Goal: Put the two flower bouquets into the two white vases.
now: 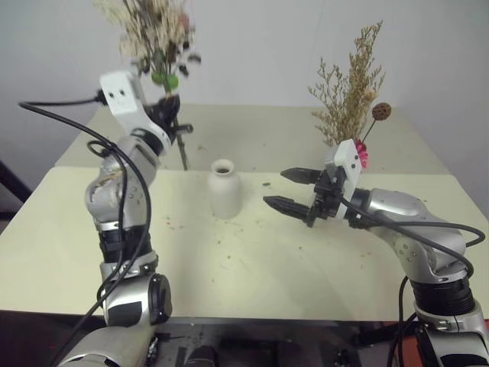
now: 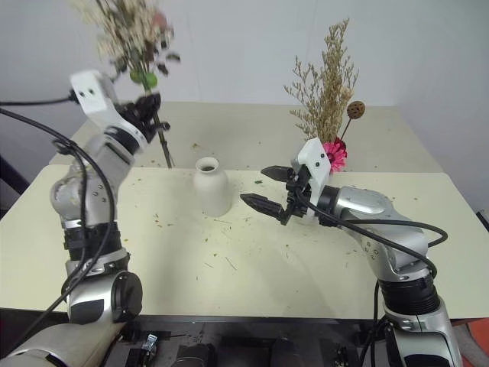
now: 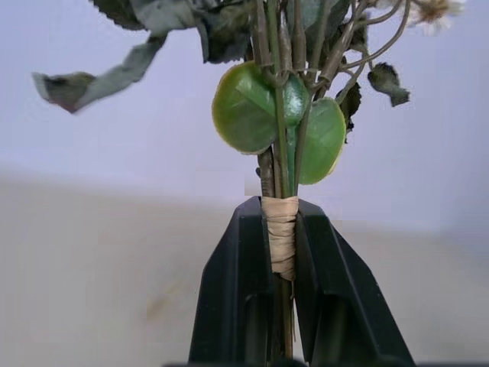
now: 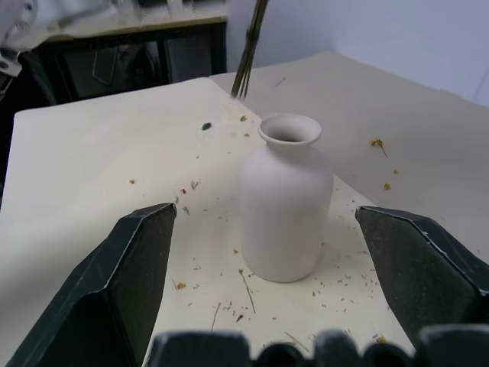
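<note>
left end effector (image 3: 281, 306) is clamped on the rose bouquet (image 1: 153, 34) at its taped stems, upright above the worktop (image 1: 252, 267) for insertion. right end effector (image 1: 296, 191) stands open, flanking the squat vase (image 1: 225, 189).

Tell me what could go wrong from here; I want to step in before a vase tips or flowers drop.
The left gripper holds the rose bouquet only by its thin wrapped stems, so it may swing or slip when lowered. The squat vase has a narrow neck and stands free; stems missing the mouth could push it over. The right gripper is open beside that vase and could knock it if it closes off-centre.
</note>
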Tool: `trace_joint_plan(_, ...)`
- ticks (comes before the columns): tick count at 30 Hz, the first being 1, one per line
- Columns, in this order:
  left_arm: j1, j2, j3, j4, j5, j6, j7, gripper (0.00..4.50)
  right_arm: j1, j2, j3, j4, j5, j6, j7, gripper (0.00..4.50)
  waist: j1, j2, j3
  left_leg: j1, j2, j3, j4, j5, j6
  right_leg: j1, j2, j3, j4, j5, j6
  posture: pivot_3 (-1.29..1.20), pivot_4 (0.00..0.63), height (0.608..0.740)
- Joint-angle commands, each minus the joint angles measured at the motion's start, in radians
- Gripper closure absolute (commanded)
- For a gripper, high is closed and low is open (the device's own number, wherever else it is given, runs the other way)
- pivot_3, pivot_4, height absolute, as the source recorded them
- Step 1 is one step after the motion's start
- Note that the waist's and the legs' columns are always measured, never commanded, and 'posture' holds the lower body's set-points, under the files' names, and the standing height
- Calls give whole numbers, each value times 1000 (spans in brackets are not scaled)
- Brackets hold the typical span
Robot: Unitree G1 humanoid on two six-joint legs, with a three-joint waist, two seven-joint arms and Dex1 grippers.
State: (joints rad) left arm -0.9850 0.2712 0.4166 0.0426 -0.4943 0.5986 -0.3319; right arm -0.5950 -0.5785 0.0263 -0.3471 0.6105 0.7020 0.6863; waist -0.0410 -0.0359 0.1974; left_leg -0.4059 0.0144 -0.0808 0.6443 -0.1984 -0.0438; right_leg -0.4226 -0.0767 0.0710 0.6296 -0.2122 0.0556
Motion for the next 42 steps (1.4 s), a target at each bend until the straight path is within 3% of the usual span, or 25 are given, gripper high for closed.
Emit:
trace_joint_plan(1,-38,34,34,50,-127,-55,-161,4381,15,14,-11,-52,-8,-4,-29,0,-1,0,0,0,0,0,0,0,0,0,0,0,0,0,0,0,150,740)
trace_joint_plan(7,-3,60,38,227,-222,-133,-430,4381,58,55,-8,-93,-27,-11,-85,0,-4,0,0,1,0,0,0,0,0,0,0,0,1,0,0,0,150,740)
trace_joint_plan(16,-97,121,-7,527,-177,-297,-646,4381,106,101,7,-131,-69,-40,-129,0,-2,0,0,0,0,0,0,0,0,0,0,0,0,0,0,0,150,740)
trace_joint_plan(27,-221,139,30,796,-209,-255,-707,4381,143,158,26,-116,-141,-98,-159,0,-4,0,0,0,0,0,0,0,0,0,0,0,1,0,0,0,150,740)
trace_joint_plan(42,-286,85,46,965,-168,-361,-711,4381,173,190,17,-114,-179,-144,-165,0,-4,0,0,0,0,0,0,0,0,0,1,0,2,0,0,0,150,740)
